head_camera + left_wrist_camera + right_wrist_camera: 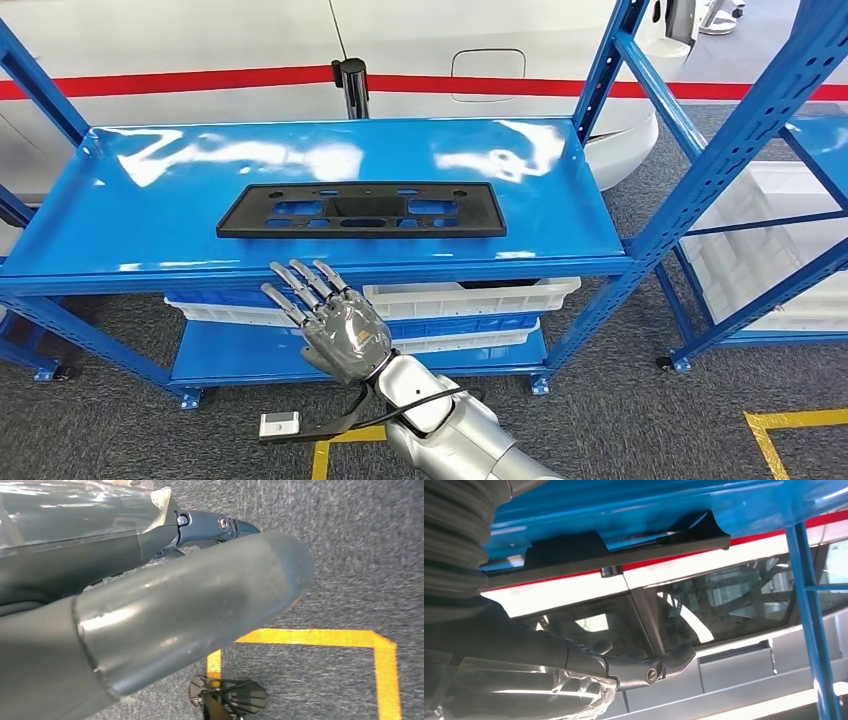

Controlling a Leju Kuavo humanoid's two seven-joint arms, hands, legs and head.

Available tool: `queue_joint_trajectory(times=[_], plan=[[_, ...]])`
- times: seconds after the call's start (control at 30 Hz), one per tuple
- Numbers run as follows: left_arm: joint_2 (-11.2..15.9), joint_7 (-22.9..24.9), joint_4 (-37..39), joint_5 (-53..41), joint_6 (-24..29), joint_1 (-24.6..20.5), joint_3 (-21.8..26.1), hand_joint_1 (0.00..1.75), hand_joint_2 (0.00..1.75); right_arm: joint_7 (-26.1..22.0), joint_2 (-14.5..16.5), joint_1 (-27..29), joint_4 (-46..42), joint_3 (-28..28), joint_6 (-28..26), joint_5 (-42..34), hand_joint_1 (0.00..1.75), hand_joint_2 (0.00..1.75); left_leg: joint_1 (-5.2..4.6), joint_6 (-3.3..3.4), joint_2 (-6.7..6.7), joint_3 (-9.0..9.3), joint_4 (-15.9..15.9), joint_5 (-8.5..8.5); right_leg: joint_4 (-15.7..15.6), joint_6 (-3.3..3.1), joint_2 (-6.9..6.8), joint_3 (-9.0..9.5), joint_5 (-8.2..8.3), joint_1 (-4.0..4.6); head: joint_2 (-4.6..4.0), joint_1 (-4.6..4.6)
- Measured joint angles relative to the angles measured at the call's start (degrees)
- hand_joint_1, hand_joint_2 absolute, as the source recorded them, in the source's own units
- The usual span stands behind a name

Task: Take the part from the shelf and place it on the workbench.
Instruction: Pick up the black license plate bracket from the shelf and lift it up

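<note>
Fingers (300, 285) spread, holding nothing, just short of the black part (362, 209) on the shelf (120, 215).

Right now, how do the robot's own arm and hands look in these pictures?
The right arm is smooth silver metal, with a black cable along its wrist. The right hand is silver-grey with slender dark-jointed fingers. The left hand has a thick grey thumb and darker fingers.
</note>
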Motion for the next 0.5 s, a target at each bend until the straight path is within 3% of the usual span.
queue_joint_trajectory(times=[0.07,0.13,0.23,0.3,0.37,0.4,0.43,0.5], plan=[[0.0,0.1,0.0,0.0,0.0,0.0,0.0,0.0,0.0,-0.1,0.0,-0.1,0.2,0.0,0.0,-0.1,0.0,1.75,-0.25,-0.54,-0.02,0.58,0.1,-0.78,-5.6,-0.49,-0.3,2.82,2.12,0.17,0.0,0.15],[0.0,0.2,0.0,0.0,0.0,-0.1,0.0,0.0,0.0,-0.2,0.1,-0.1,0.3,0.0,0.0,-0.2,0.0,1.75,-0.24,-1.18,0.06,0.83,0.0,-1.32,-6.4,-1.28,-0.2,3.43,2.11,0.32,0.0,0.17],[0.1,0.2,0.0,0.0,0.0,-0.2,0.0,0.0,0.0,-0.3,0.4,-0.3,0.5,0.0,-0.1,-0.2,0.0,1.75,0.17,-2.16,0.21,0.2,1.9,-2.87,-7.2,-2.42,0.15,4.37,1.81,-0.4,0.01,0.04],[0.1,0.2,0.0,-0.1,-0.1,-0.2,0.1,0.0,0.0,-0.4,0.6,-0.4,0.6,0.0,-0.1,-0.3,0.0,1.75,0.35,-2.77,0.04,-3.2,8.6,-5.7,-7.4,-3.1,0.25,5.14,1.36,-0.63,0.02,-0.21],[0.2,0.2,0.0,-0.2,-0.1,-0.1,0.1,0.0,0.0,-0.4,0.6,-0.4,0.9,0.1,-0.2,-0.4,0.0,1.75,0.59,-3.27,-0.07,-8.03,15.9,-7.65,-7.4,-3.33,0.41,5.64,0.8,-0.61,0.02,-0.27],[0.2,0.2,0.0,-0.3,-0.1,-0.1,0.1,0.0,0.0,-0.4,0.6,-0.3,1.1,0.1,-0.2,-0.5,0.0,1.75,0.7,-3.4,-0.07,-9.48,17.1,-7.07,-7.4,-3.26,0.56,5.96,0.48,-0.62,0.02,-0.28],[0.2,0.1,0.0,-0.4,-0.1,0.0,0.1,0.0,0.0,-0.4,0.6,-0.3,1.3,0.1,-0.2,-0.6,0.0,1.75,0.8,-3.43,-0.07,-9.74,16.0,-5.24,-7.4,-3.12,0.72,6.41,0.13,-0.63,0.02,-0.3],[0.2,-0.1,0.0,-0.7,-0.2,0.0,0.1,0.0,0.0,-0.5,0.7,-0.4,1.5,0.1,-0.2,-0.6,0.0,1.75,0.94,-3.25,-0.09,-7.33,8.6,0.18,-7.4,-2.71,0.92,7.43,-0.71,-0.66,0.02,-0.3]])
